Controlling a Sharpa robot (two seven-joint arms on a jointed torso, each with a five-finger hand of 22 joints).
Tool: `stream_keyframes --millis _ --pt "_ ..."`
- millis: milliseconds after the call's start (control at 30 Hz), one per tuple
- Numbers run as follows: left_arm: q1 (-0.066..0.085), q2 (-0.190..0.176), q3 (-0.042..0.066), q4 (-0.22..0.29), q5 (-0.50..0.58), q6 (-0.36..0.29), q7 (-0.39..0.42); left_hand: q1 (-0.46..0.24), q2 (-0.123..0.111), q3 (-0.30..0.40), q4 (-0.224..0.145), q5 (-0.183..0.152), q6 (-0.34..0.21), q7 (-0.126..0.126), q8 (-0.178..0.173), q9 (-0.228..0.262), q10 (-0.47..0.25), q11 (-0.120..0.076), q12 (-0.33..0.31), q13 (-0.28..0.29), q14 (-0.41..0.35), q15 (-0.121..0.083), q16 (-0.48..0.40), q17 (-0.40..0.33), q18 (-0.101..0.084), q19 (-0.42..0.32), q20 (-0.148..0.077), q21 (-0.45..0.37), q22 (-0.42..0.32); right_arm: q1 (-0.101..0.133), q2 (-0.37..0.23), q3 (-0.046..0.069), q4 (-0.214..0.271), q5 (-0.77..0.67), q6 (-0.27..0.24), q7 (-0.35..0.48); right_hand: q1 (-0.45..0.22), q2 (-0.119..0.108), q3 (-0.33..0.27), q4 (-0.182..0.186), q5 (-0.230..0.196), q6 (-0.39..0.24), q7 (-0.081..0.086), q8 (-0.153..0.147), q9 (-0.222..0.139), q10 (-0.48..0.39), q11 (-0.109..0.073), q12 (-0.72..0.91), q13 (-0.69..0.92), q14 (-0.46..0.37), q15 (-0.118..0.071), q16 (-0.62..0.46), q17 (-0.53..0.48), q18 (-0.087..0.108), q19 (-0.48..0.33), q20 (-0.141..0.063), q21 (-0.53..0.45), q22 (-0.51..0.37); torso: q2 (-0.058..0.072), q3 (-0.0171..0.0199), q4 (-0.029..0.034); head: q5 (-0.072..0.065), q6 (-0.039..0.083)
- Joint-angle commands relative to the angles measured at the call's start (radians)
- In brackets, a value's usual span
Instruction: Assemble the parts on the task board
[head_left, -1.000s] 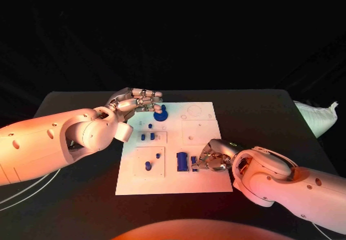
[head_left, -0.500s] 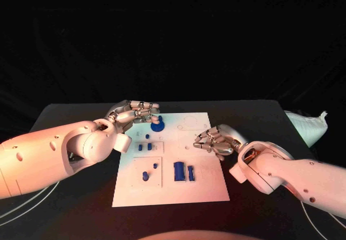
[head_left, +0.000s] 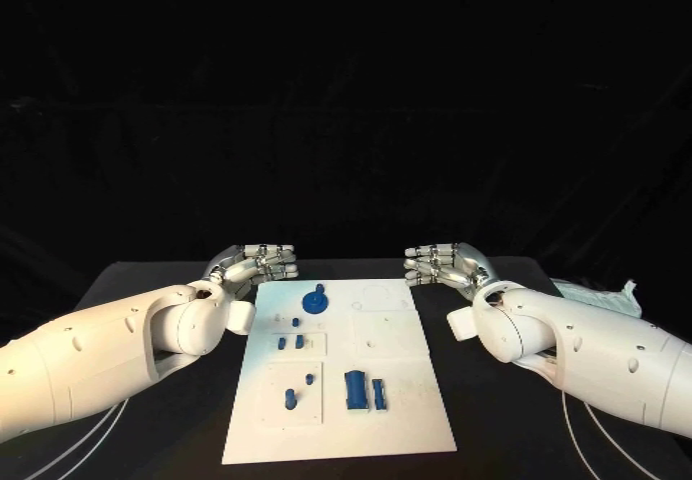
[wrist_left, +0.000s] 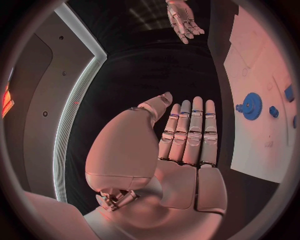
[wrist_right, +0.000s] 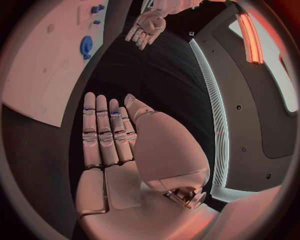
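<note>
The task board (head_left: 340, 370) is laid lengthwise on the black table (head_left: 159, 440), its long axis running from the robot's side away toward the far edge, and it is flanked at its far end by the two hands. On it the blue parts are spread toward its left half: a gear (head_left: 315, 299) with a short stem is seated near the far edge, and it is shown again in the left wrist view (wrist_left: 252, 106) and in the right wrist view (wrist_right: 85, 45). Nearer the middle a pair of small pegs (head_left: 290, 342) is seen, with a smaller blue dot just beyond them. Toward the near end a large block (head_left: 355, 389) is set with its long axis along the board, a slimmer bar (head_left: 379, 392) just beside it, and two small pieces (head_left: 297, 392) in the recess to their left. By this count one gear, one block, one bar and about five small pieces are made out; the smallest cannot be told apart with certainty.

The left hand (head_left: 254, 265) is held just off the board's far left corner, the right hand (head_left: 447, 264) just off its far right corner. Both are held flat with fingers straight and side by side, and nothing is gripped in either. The gear is judged nearer the left hand; the block and bar lie well apart from both, back toward the robot.
</note>
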Motion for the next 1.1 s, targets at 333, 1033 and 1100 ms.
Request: stream_keyframes --millis 333,1033,1100 --pt "-0.017 0.028 0.003 -0.015 0.020 -0.053 0.038 -0.531 0.047 -0.177 0.003 -0.052 -0.402 -0.081 -0.078 -0.069 -0.427 -0.053 -0.139 -0.063 -0.431 -0.045 -0.134 -0.103 -0.054 -0.338 -0.087 -0.117 -0.198 0.006 0.031 -0.002 -0.050 0.060 0.020 0.055 -0.598 0.022 -0.074 -0.027 -0.090 -0.358 -0.065 -0.067 -0.141 -0.411 -0.055 -0.065 -0.216 -0.355 -0.113 -0.150 -0.198 -0.052 -0.322 -0.079 -0.157 -0.143 -0.017 0.0114 0.0145 0.000 0.029" --pt "-0.073 0.024 0.050 0.246 -0.067 -0.514 0.169 -1.009 0.120 -0.324 0.003 -0.131 -0.752 -0.189 -0.078 -0.069 -0.793 -0.155 -0.139 -0.063 -0.789 -0.133 -0.134 -0.211 -0.174 -0.621 -0.247 -0.117 -0.330 0.037 -0.056 -0.091 0.263 0.318 -0.379 0.237 -1.083 0.022 -0.181 -0.027 -0.090 -0.684 -0.180 -0.067 -0.252 -0.794 -0.145 -0.065 -0.216 -0.749 -0.113 -0.150 -0.305 -0.171 -0.691 -0.210 -0.250 -0.222 -0.023 0.0376 0.0512 -0.008 0.052" --pt "-0.075 0.024 0.051 0.253 -0.070 -0.527 0.172 -1.035 0.120 -0.332 0.003 -0.131 -0.770 -0.189 -0.078 -0.069 -0.812 -0.155 -0.139 -0.063 -0.808 -0.133 -0.134 -0.211 -0.174 -0.636 -0.247 -0.117 -0.337 0.037 -0.056 -0.092 0.266 0.320 -0.383 0.239 -1.111 0.022 -0.187 -0.027 -0.090 -0.702 -0.180 -0.067 -0.252 -0.815 -0.145 -0.065 -0.216 -0.770 -0.113 -0.150 -0.305 -0.171 -0.711 -0.210 -0.250 -0.222 -0.023 0.0376 0.0512 -0.008 0.052"
